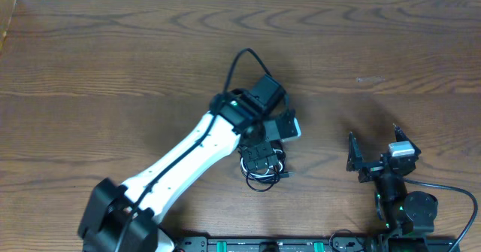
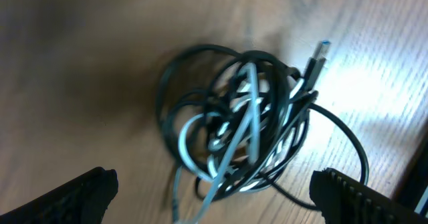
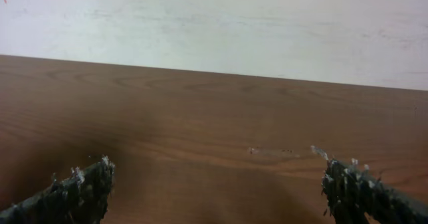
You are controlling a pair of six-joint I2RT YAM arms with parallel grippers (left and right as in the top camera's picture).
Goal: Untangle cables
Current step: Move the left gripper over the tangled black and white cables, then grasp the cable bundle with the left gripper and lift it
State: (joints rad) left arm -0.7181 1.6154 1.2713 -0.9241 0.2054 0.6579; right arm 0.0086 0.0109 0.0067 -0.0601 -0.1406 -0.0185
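The cables (image 2: 234,124) are lying knotted just six o'clock of centre, under the left gripper (image 2: 214,178), its jaws standing wide apart. The right gripper (image 1: 376,153), also spread, is hanging at four o'clock. One outer loop by the plug (image 2: 321,55), not the whole bundle, is best being pinched.

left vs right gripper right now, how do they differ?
Pose: left gripper points down over the cable tangle; right gripper looks level along the table, no cables in view.
Reach: left gripper is extended mid-table; right gripper sits back near its base.
Both are open, holding nothing.
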